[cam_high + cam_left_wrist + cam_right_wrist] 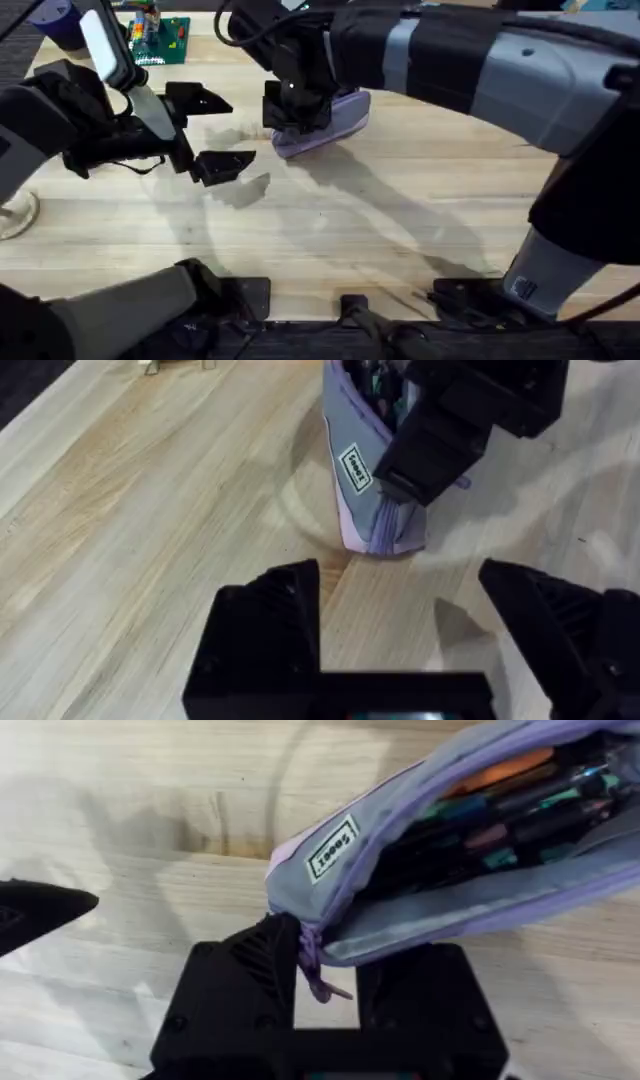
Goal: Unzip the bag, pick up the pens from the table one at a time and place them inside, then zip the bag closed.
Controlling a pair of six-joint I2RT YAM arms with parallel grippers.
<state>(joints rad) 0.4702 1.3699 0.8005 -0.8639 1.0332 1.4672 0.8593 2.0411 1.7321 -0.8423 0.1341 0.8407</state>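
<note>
The lavender bag (338,122) lies at the table's (400,210) back middle. In the right wrist view the bag (400,870) gapes open along its zipper, and several pens (500,815), dark and coloured, lie inside. My right gripper (295,112) reaches across from the right and is closing on the zipper pull (318,972) at the bag's near end. My left gripper (215,132) hovers open just left of the bag, with nothing between its fingers (270,620). The left wrist view has the bag's end (365,485) ahead, with the right gripper (450,430) on top of it.
A green board with small parts (158,38) stands at the back left. A round pale object (15,215) sits at the left edge. Bare wood spreads across the front and right of the table.
</note>
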